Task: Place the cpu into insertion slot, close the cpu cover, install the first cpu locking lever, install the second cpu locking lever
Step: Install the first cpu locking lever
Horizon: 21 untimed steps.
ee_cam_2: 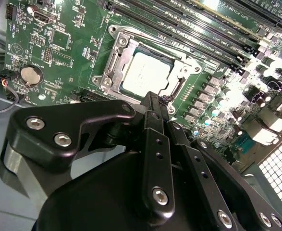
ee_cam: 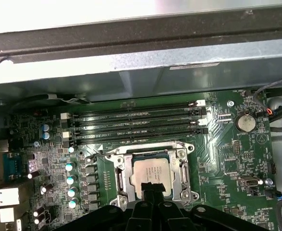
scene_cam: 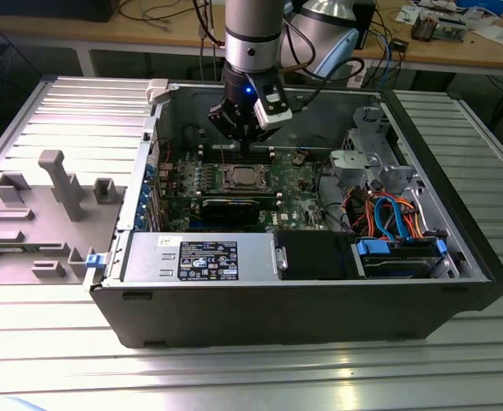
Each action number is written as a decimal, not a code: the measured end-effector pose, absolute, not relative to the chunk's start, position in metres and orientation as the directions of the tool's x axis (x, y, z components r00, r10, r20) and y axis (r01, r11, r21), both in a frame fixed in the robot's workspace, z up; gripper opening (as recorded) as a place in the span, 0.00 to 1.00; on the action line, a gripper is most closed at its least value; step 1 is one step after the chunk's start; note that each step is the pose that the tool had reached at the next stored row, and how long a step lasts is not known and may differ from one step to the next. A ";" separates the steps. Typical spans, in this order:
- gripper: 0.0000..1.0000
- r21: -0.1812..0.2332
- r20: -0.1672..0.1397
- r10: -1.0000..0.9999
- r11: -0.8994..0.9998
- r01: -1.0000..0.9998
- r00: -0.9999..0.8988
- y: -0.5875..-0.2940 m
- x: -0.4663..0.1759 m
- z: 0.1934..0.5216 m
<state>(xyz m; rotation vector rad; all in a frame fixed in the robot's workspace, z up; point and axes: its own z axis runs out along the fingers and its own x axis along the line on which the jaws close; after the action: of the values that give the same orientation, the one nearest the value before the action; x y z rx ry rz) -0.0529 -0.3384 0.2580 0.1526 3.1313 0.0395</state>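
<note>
The cpu (ee_cam_2: pixel 145 72) (ee_cam: pixel 150 172) (scene_cam: pixel 241 177) lies flat, silvery face up, in the insertion slot (ee_cam_2: pixel 98 82) on the green board. The cpu cover (ee_cam_2: pixel 117 61) (ee_cam: pixel 127 177) rests down around it as a silvery frame, the chip showing through its window. In both wrist views my gripper (ee_cam_2: pixel 154 100) (ee_cam: pixel 150 186) hovers just above one edge of the socket, its black fingers pressed together with nothing between them. A thin dark lever rod (ee_cam_2: pixel 175 89) runs along the socket side next to the fingertips. In the exterior view my gripper (scene_cam: pixel 244 144) hangs inside the open case, over the socket's far edge.
Long black memory slots (ee_cam: pixel 136 122) run beside the socket, and a coin battery (ee_cam: pixel 245 121) sits on the board. The grey power supply box (scene_cam: pixel 200 257), black drive box (scene_cam: pixel 315 255) and bundled cables (scene_cam: pixel 388 214) fill the case's near side. A grey fixture (scene_cam: pixel 54 184) stands outside.
</note>
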 end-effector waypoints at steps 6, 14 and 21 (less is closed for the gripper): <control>0.11 0.025 -0.005 0.097 0.995 0.097 -0.995 -0.338 -0.053 0.258; 0.11 0.025 -0.005 0.031 0.999 0.031 -1.000 -0.339 -0.057 0.258; 0.11 0.026 -0.005 0.017 1.000 0.017 -1.000 -0.338 -0.079 0.258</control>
<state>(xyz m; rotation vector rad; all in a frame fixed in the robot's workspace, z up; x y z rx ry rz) -0.0791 -0.3385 0.2579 0.0261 3.1359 0.0405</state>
